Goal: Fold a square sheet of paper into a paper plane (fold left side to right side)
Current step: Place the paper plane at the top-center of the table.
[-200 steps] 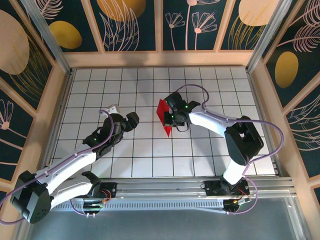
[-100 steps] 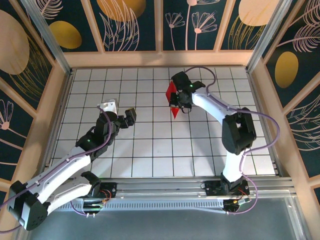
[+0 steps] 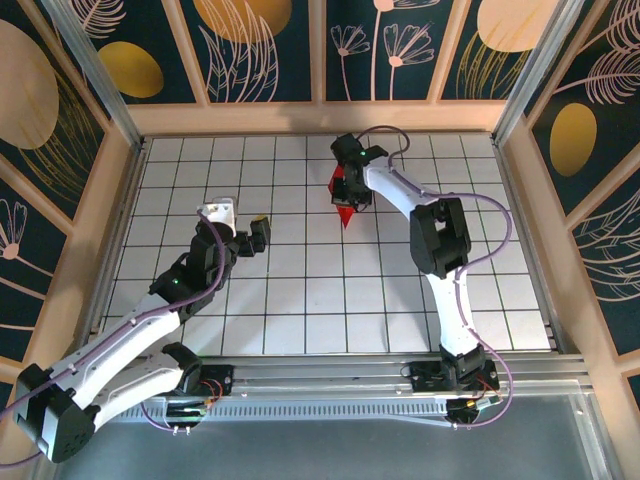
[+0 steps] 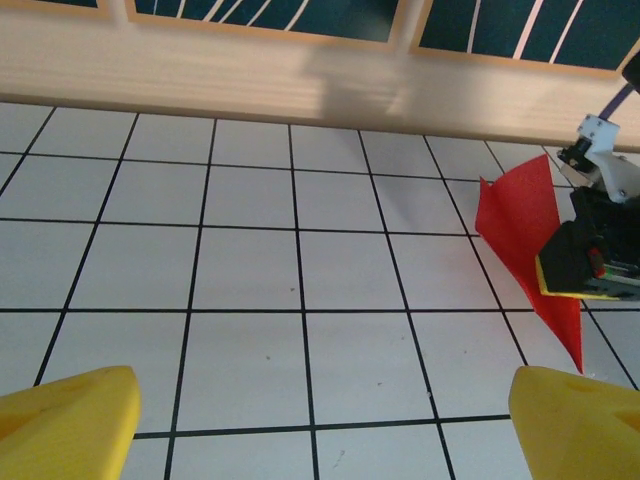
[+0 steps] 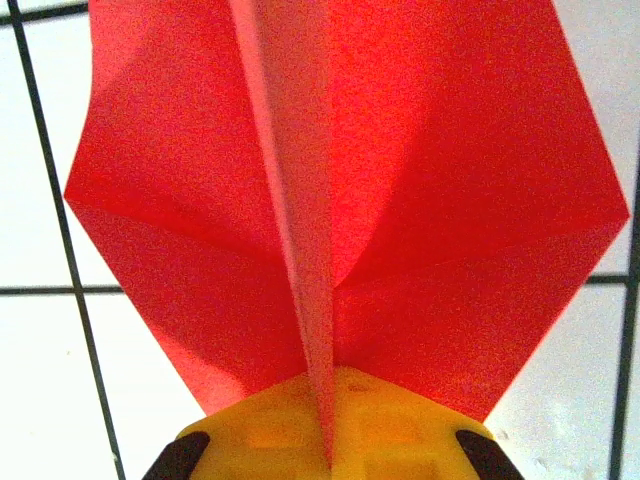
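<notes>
The white gridded tabletop (image 3: 300,310) carried both arms. The left arm (image 3: 150,310) hung over the mid-left tiles, its jaws spread wide and empty. The right arm (image 3: 440,240) reached toward the far centre, its jaws pinched tight on the creased red paper plane (image 3: 345,210).

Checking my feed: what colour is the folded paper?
The paper is plain bright red, clearest in the right wrist view.
</notes>
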Controlling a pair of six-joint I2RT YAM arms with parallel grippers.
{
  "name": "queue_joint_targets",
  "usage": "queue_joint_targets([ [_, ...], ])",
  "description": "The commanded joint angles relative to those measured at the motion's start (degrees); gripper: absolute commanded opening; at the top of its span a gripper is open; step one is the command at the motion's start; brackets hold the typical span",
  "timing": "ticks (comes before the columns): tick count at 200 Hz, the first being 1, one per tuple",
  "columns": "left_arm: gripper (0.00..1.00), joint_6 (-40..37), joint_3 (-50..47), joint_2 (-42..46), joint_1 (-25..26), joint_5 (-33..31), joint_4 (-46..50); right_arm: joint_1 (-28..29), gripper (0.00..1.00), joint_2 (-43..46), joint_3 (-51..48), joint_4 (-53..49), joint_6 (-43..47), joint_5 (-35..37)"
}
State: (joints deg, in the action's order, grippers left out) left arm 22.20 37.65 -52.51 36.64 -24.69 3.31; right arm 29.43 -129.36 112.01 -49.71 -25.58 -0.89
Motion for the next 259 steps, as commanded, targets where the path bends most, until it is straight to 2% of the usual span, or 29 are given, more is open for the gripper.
queue_joint_targets([
  [1,0.95,-1.16,0.43,-0.05,-0.31,-0.48,0.55,-0.16,0.05,-3.49,3.5,-2.84,-0.23,1.49],
  [103,0.95,-0.65,-0.26,-0.49,-0.33,0.24,0.82,-0.54,0.06,-7.53,4.9,-2.27,-0.76,1.1],
  [213,0.95,-0.34,-0.63,-0.14,-0.27,0.28,1.43,-0.29,0.16,-8.19,2.54,-1.09,-0.09,1.59],
  [259,0.95,-0.35,-0.57,-0.14,-0.27,0.15,1.6,-0.03,0.25,-8.28,2.43,-1.52,0.62,1.59],
])
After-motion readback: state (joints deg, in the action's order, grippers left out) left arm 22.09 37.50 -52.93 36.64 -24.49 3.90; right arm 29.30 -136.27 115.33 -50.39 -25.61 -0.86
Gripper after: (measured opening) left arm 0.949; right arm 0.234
